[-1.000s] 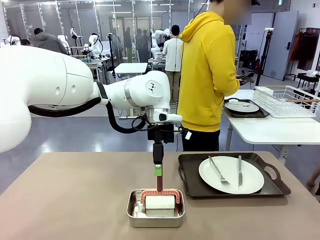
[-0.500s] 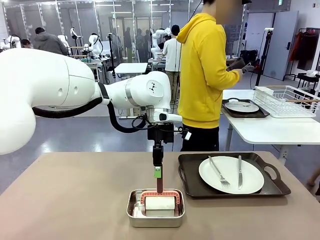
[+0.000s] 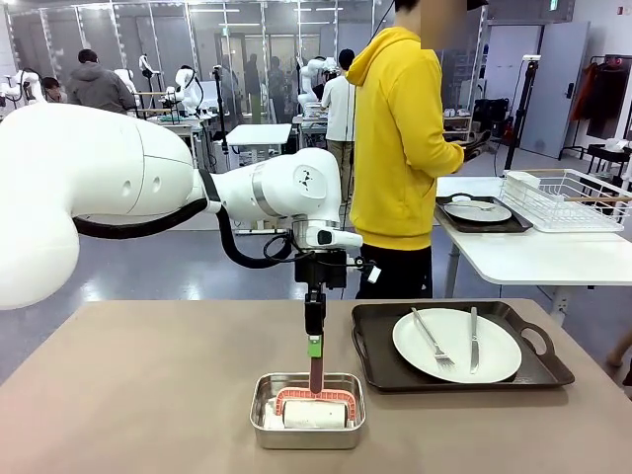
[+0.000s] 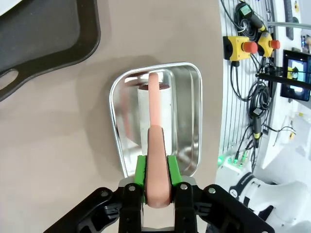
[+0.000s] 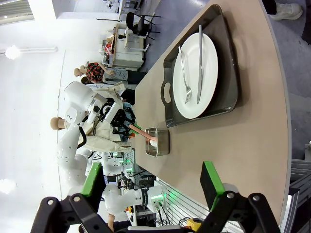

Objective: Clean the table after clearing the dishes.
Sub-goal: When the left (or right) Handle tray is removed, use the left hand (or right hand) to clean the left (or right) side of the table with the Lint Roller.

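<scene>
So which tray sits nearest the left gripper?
The tray on the brown table, right of the steel pan; the other tray sits on the far white table.

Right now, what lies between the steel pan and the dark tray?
Just bare table separates pan and tray, seen in the front view.

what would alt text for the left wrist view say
The left end effector is shut on the pinkish handle of a roller that reaches down into a steel pan on the brown table. The corner of a dark tray sits at upper left.
</scene>
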`<control>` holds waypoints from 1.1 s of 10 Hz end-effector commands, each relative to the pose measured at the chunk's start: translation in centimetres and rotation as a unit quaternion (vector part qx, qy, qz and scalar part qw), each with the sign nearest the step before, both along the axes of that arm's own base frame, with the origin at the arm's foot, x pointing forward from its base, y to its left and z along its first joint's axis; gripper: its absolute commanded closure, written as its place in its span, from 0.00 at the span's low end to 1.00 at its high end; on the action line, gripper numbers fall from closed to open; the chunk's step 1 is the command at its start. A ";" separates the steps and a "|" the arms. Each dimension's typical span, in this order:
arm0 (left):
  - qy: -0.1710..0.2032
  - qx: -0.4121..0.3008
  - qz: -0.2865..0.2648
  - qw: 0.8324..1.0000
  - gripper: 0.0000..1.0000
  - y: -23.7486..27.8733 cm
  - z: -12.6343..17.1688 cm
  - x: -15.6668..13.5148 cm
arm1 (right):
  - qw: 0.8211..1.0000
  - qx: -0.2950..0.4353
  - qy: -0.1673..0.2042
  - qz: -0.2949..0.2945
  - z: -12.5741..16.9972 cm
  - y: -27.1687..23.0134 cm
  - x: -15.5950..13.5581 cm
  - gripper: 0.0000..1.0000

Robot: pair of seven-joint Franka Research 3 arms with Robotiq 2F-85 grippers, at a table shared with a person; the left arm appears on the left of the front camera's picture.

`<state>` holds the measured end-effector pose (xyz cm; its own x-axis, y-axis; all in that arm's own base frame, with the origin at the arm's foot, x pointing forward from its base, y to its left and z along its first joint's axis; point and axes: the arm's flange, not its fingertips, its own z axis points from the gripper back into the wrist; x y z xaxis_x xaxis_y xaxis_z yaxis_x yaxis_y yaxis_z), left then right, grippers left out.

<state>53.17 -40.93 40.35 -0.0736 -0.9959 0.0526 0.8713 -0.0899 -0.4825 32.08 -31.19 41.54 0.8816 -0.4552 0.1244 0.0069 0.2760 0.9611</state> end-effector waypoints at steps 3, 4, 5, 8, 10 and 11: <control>-0.013 0.007 0.037 0.999 0.88 1.3 4.6 -1.3 | 1.000 0.000 -0.004 0.000 0.3 0.1 -0.1 0.00; -0.032 0.020 0.073 0.997 0.88 2.2 7.5 -2.6 | 1.000 0.000 -0.004 0.000 0.3 0.1 -0.1 0.00; -0.042 0.037 0.148 0.987 0.88 3.4 10.5 -4.1 | 1.000 0.000 -0.004 0.000 0.3 0.1 -0.1 0.00; -0.106 0.078 0.372 0.919 0.88 7.6 18.0 -7.9 | 1.000 0.000 -0.004 0.000 0.3 0.1 -0.1 0.00; -0.116 0.060 0.478 0.868 0.88 11.6 18.7 -9.1 | 1.000 0.000 -0.004 0.000 0.3 0.1 -0.1 0.00; -0.113 0.036 0.493 0.862 0.88 12.8 18.4 -9.4 | 1.000 0.000 -0.004 0.000 0.3 0.1 -0.1 0.00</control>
